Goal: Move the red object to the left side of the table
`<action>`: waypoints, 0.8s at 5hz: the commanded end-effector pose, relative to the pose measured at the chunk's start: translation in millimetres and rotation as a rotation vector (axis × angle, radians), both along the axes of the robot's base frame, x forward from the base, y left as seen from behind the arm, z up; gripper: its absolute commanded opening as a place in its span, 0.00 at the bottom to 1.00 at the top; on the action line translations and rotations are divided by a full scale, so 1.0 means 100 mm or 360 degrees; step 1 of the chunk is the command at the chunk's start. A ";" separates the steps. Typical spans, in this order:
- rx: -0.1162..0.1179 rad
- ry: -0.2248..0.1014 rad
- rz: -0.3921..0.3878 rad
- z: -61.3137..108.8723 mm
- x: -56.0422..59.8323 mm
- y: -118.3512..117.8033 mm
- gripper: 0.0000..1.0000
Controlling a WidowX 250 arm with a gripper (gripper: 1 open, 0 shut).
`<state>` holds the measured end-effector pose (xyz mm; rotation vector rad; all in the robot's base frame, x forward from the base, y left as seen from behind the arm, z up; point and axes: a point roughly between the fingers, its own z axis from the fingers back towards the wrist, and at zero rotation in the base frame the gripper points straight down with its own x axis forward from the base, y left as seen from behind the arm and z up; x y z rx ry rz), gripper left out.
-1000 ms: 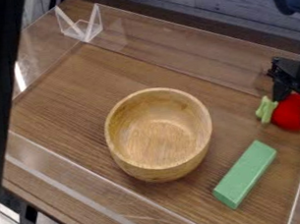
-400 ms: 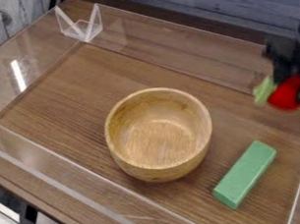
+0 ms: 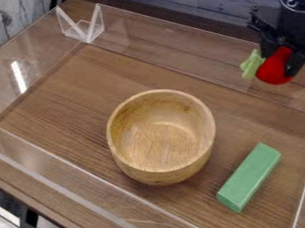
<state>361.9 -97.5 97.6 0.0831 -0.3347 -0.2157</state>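
The red object point(image 3: 275, 68), a small round red toy fruit with a light-green leaf piece point(image 3: 252, 65) on its left, hangs above the right side of the table point(image 3: 73, 93). My gripper point(image 3: 278, 55) comes down from the upper right and is shut on the red object, holding it clear of the tabletop. The black fingers cover the fruit's top.
A wooden bowl point(image 3: 161, 135) stands in the middle of the table. A long green rectangular block point(image 3: 249, 177) lies at the front right. Low clear acrylic walls point(image 3: 80, 24) border the tabletop, with a clear stand at the back left corner.
The gripper closed on the red object at the table's right edge, then lifted it up and a little leftward. The dark shape at the left of the picture is gone.
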 end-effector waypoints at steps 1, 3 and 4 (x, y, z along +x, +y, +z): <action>-0.0012 -0.0003 -0.0006 -0.05 0.05 0.01 0.00; -0.0005 0.0012 0.0034 -0.07 0.03 0.20 0.00; 0.0001 0.0027 0.0011 -0.21 0.06 0.01 0.00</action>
